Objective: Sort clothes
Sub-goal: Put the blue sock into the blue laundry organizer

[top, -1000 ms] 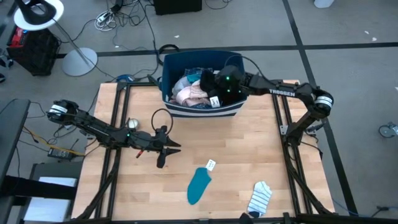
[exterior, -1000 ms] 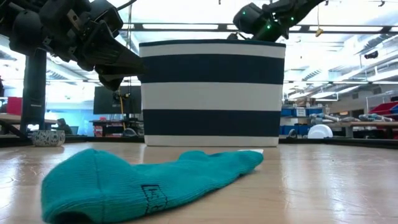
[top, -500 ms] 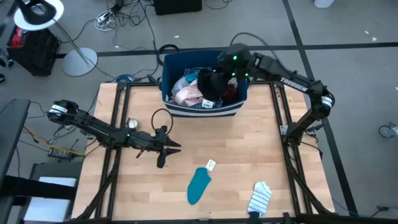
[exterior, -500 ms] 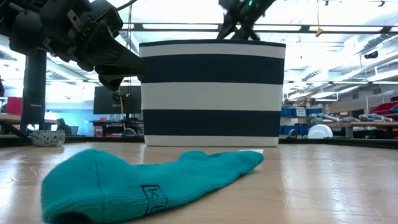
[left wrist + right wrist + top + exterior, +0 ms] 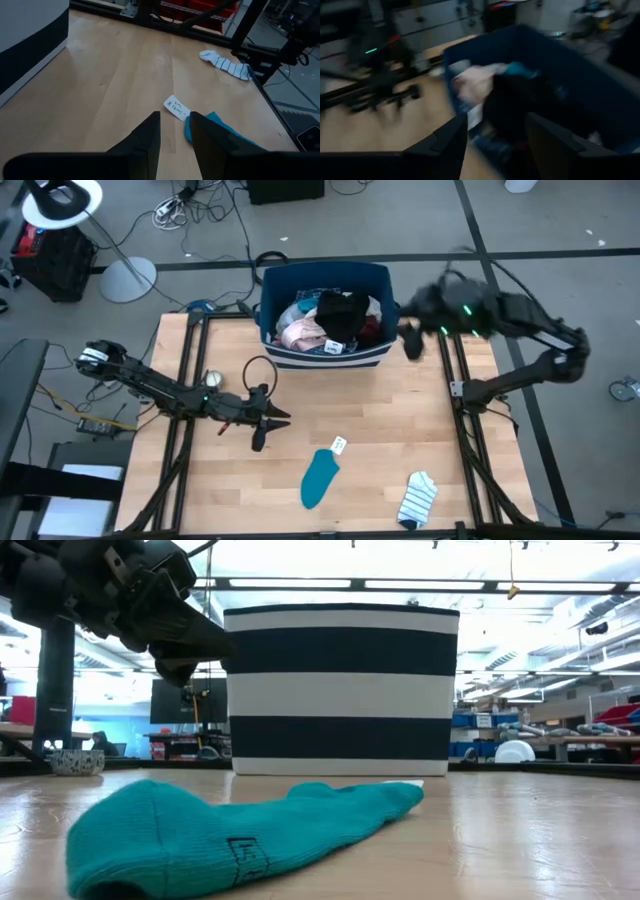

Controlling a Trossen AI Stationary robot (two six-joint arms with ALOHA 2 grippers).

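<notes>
Mostly blurred: right claw (image 5: 411, 343); clothes (image 5: 325, 322)

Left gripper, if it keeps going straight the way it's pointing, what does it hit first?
Probably the teal sock lying just ahead of the left gripper, beside its white tag; depth is unclear, so it could touch the bare table first.

A teal sock (image 5: 319, 477) and a white sock with dark stripes (image 5: 417, 499) are seen on the pale wooden worktop (image 5: 400, 430). Pink, black and maroon clothes (image 5: 330, 320) are heaped in the navy-and-white banded bin (image 5: 342, 690).
</notes>
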